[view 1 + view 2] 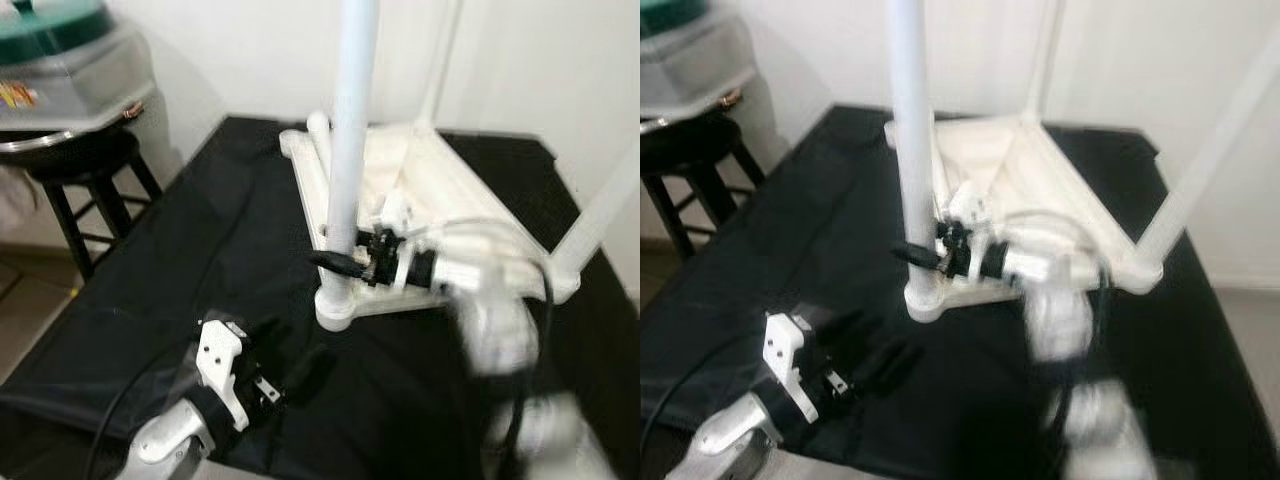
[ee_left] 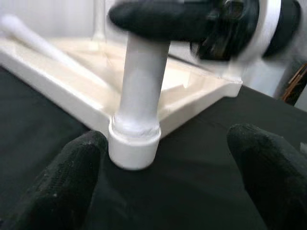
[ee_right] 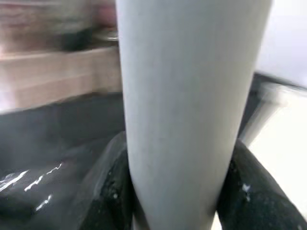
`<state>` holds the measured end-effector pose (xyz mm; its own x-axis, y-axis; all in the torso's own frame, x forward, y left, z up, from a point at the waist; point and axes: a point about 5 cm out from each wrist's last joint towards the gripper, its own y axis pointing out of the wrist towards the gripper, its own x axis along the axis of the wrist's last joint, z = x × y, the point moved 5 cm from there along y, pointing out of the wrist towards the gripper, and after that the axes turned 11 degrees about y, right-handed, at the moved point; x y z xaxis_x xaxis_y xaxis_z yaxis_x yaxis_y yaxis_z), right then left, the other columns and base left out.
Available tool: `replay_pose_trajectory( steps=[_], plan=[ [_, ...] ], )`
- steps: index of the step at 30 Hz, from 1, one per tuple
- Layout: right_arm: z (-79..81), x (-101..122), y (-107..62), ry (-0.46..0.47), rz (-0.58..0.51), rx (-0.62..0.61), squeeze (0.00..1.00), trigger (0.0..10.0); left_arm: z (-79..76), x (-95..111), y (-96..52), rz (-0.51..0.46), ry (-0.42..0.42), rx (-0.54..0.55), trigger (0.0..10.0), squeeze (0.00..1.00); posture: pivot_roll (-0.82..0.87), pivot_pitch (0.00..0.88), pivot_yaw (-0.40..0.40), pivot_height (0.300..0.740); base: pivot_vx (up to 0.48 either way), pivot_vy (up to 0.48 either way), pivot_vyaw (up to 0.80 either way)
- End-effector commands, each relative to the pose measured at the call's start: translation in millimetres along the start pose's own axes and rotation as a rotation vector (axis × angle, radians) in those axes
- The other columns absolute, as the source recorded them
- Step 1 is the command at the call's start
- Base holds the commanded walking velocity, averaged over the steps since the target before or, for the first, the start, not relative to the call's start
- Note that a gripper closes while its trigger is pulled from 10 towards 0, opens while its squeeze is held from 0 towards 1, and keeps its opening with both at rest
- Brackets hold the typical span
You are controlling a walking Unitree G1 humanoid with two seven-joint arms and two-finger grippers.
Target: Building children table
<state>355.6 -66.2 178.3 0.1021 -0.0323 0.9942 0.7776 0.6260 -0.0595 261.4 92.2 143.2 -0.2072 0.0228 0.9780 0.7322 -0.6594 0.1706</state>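
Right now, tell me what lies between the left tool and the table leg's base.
Only bare black cloth lies between the open left tool and the leg, as the left wrist view shows.

Home rm: plain white wall (image 1: 520, 60), black wooden stool (image 1: 85, 180) w/ plastic storage bin (image 1: 60, 80) on it.

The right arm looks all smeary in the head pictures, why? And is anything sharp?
In the left eye view the right arm smears from motion blur, while the left gripper looks crisper. In the right wrist view the white leg is fairly sharp, but the background is smeared. In the left wrist view the leg's base is fairly sharp.
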Motion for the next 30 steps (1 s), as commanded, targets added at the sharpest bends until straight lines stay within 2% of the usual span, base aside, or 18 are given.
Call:
replay_pose_trajectory(
  steps=[1, 2, 4, 7, 8, 9, 10, 12, 13, 14, 16, 19, 20, 22, 24, 25, 26, 30],
  plan=[
    [-16.0, -67.2, -25.0, 0.074, 0.279, -0.168, 0.00, 0.0, 4.1, -2.7, -1.8, 0.007, 0.003, 0.009, 10.0, 0.00, 0.02, 0.144, 0.025, 0.740, 0.000, 0.000, 0.00],
    [-16.0, -67.2, -25.0, 0.074, 0.279, -0.168, 0.00, 0.0, 4.1, -2.7, -1.8, 0.007, 0.003, 0.009, 10.0, 0.00, 0.02, 0.144, 0.025, 0.740, 0.000, 0.000, 0.00],
    [4.6, -49.8, -17.3, 0.054, 0.230, -0.101, 0.00, 0.0, 5.6, -4.5, 2.1, 0.006, -0.003, -0.008, 10.0, 0.00, 0.02, 0.138, 0.026, 0.740, 0.000, 0.000, 0.00],
    [5.3, -45.0, -7.9, 0.037, 0.228, -0.116, 0.00, 0.0, 4.7, -5.3, 5.0, 0.006, -0.001, -0.020, 10.0, 0.00, 0.03, 0.129, 0.010, 0.740, 0.000, 0.000, 0.00],
    [5.7, -43.4, -5.8, 0.033, 0.234, -0.131, 0.00, 1.9, 4.8, -5.3, 5.3, 0.005, 0.003, -0.016, 10.0, 0.00, 0.03, 0.129, 0.010, 0.740, 0.000, 0.000, 0.00],
    [5.7, -41.8, -4.9, 0.027, 0.239, -0.148, 0.00, 9.0, 5.5, -5.0, 5.2, 0.003, 0.006, -0.006, 10.0, 0.00, 0.03, 0.129, 0.010, 0.740, 0.000, 0.000, 0.00],
    [5.6, -40.2, -5.0, 0.021, 0.242, -0.160, 0.00, 10.0, 6.4, -4.6, 5.1, -0.001, 0.006, 0.006, 10.0, 0.00, 0.03, 0.133, 0.003, 0.740, 0.000, 0.000, 0.00],
    [6.6, -35.2, -5.4, 0.028, 0.236, -0.186, 0.00, 10.0, 8.1, -3.5, 5.1, -0.007, 0.004, 0.026, 10.0, 0.00, 0.03, 0.136, 0.000, 0.740, 0.000, 0.000, 0.00],
    [6.3, -32.3, -5.1, 0.032, 0.227, -0.187, 0.14, 10.0, 8.4, -3.2, 5.0, -0.008, 0.004, 0.029, 10.0, 0.00, 0.04, 0.136, 0.002, 0.740, 0.000, 0.000, 0.00],
    [5.2, -28.6, -4.5, 0.033, 0.217, -0.176, 1.00, 10.0, 8.6, -2.9, 4.9, -0.008, 0.005, 0.030, 10.0, 0.00, 0.04, 0.137, 0.004, 0.740, 0.000, 0.000, 0.00],
    [4.6, -26.1, -4.8, 0.032, 0.212, -0.171, 1.00, 10.0, 8.7, -2.9, 4.8, -0.008, 0.005, 0.029, 10.0, 0.00, 0.04, 0.137, 0.004, 0.740, 0.000, 0.000, 0.00],
    [4.7, -5.2, -1.8, 0.027, 0.152, -0.072, 1.00, 10.0, 9.1, -2.7, 5.1, -0.008, 0.005, 0.025, 10.0, 0.00, 0.04, 0.137, 0.009, 0.740, 0.000, 0.000, 0.00],
    [12.3, 14.7, -1.2, -0.019, 0.085, 0.088, 1.00, 10.0, 8.4, -2.5, 5.7, -0.009, 0.003, 0.020, 10.0, 0.00, 0.04, 0.140, 0.012, 0.740, 0.000, 0.000, 0.00],
    [17.6, 24.5, -4.9, -0.063, 0.056, 0.198, 1.00, 10.0, 7.7, -2.2, 6.0, -0.011, 0.003, 0.018, 10.0, 0.00, 0.04, 0.142, 0.013, 0.740, 0.000, 0.000, 0.00],
    [18.9, 26.6, -6.6, -0.077, 0.052, 0.225, 1.00, 10.0, 7.6, -2.1, 6.1, -0.011, 0.003, 0.018, 10.0, 0.00, 0.04, 0.142, 0.013, 0.740, 0.000, 0.000, 0.00],
    [20.5, 30.1, -11.8, -0.134, 0.034, 0.309, 0.61, 10.0, 7.0, -1.9, 6.5, -0.013, 0.002, 0.019, 10.0, 0.00, 0.04, 0.144, 0.013, 0.740, 0.000, 0.000, 0.00],
    [17.8, 29.6, -18.8, -0.178, 0.039, 0.404, 0.00, 10.0, 6.1, -1.6, 7.2, -0.014, 0.001, 0.019, 10.0, 0.00, 0.05, 0.145, 0.011, 0.740, 0.000, 0.000, 0.00],
    [1.6, 20.5, -19.8, -0.196, 0.121, 0.460, 0.00, 10.0, 5.1, -1.0, 7.7, -0.016, 0.000, 0.020, 10.0, 0.00, 0.05, 0.150, 0.013, 0.740, 0.000, 0.000, 0.00]
  ],
)
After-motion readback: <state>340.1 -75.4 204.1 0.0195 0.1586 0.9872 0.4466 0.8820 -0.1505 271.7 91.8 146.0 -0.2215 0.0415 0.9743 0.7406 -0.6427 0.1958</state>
